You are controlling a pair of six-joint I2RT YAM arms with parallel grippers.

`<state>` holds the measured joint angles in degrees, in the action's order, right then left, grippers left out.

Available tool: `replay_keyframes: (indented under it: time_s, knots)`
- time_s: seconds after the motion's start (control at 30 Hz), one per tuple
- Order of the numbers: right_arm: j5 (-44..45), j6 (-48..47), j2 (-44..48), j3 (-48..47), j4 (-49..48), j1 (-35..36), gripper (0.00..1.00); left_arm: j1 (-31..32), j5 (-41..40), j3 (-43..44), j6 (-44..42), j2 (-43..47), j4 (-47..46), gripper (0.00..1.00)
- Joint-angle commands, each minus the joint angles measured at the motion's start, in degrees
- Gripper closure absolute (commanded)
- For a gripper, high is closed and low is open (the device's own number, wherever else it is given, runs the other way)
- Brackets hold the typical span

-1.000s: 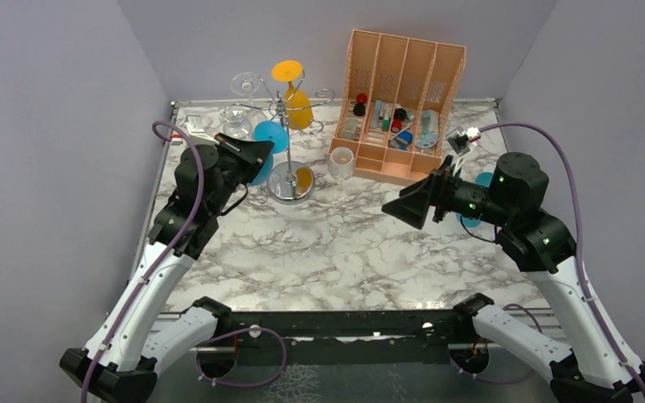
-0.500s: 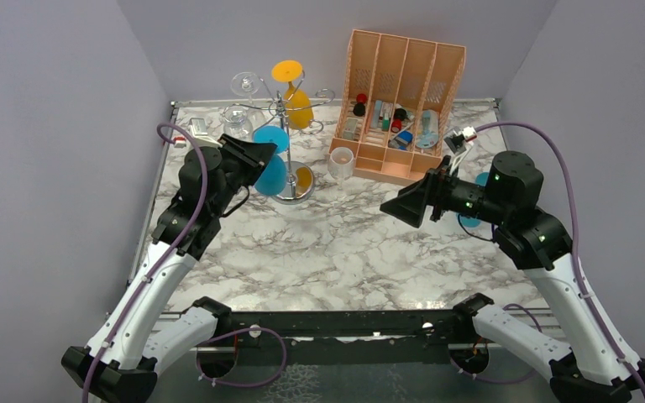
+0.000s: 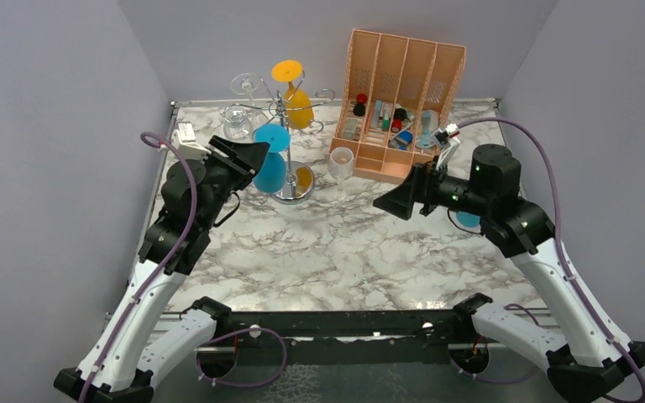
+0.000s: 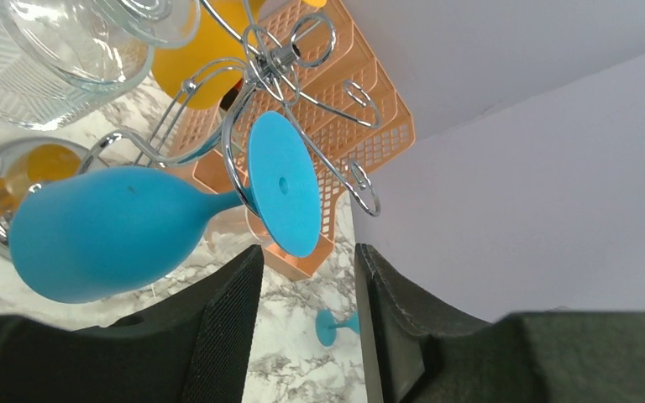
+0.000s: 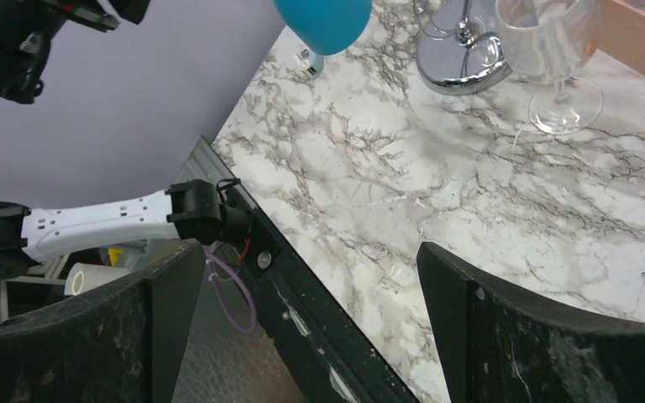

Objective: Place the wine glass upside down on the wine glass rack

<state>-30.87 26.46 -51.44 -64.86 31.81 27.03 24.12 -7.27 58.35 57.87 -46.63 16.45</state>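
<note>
Backing away from the wine glass rack (image 3: 284,143), the left claw (image 3: 250,154) has spread its jaws since the earlier top views. The blue wine glass (image 3: 270,172) it carried then now hangs on the rack, foot up and bowl down, just ahead of its fingertips. The right claw (image 3: 393,204) has drifted slightly toward the back; it gapes wide and carries nothing. To finish the release well, I judge the left claw should retreat straight along its own line, with no lift or sideways swing, until the bowl is well clear. Beyond the pole hang a yellow glass (image 3: 299,107) and a hanging clear glass (image 3: 237,122); an orange organiser (image 3: 399,101) stands far to the left claw's right.

From the left wrist, the jaws stand apart with nothing between them. The blue glass sits ahead and to the left, apart from both fingers, its stem caught in a curled wire arm. A second blue glass (image 4: 334,326) shows far ahead.

From the right wrist, the marble table's front edge and the floor show between the parted jaws. A standing clear glass (image 5: 554,59) ahead, beside the rack's disc base, could obstruct an approach from this side.
</note>
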Motion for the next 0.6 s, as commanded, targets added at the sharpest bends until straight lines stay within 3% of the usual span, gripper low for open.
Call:
replay_keyframes:
  time_s: [0.0, 0.07, 0.13, 0.17, 0.2, 0.57]
  knots:
    - [1.7, 1.1, -2.3, -0.9, -2.0, 0.3, 0.00, 0.0, -3.5, 1.0, -7.0, 3.5, 2.5, 0.49]
    - [1.6, 2.4, -3.6, -0.5, -3.7, 0.3, 0.01, 0.0, -4.1, 1.5, -9.7, 4.6, 3.9, 0.44]
    - [1.2, 3.6, -5.0, -0.3, -6.0, 0.3, 0.06, 0.0, -4.5, 2.3, -13.0, 5.6, 5.2, 0.25]
    - [1.1, 4.1, -6.1, -0.5, -7.2, 0.3, 0.08, -0.1, -4.7, 2.6, -14.6, 6.2, 6.0, 0.05]
    - [1.1, 4.5, -7.2, -0.8, -8.0, 0.3, 0.10, 0.0, -4.6, 2.9, -16.6, 6.7, 6.6, 0.02]
    - [10.9, 4.1, -24.5, -7.7, -8.0, 0.3, 0.29, 0.0, 5.0, -2.4, -30.8, 15.1, 8.0, 0.01]
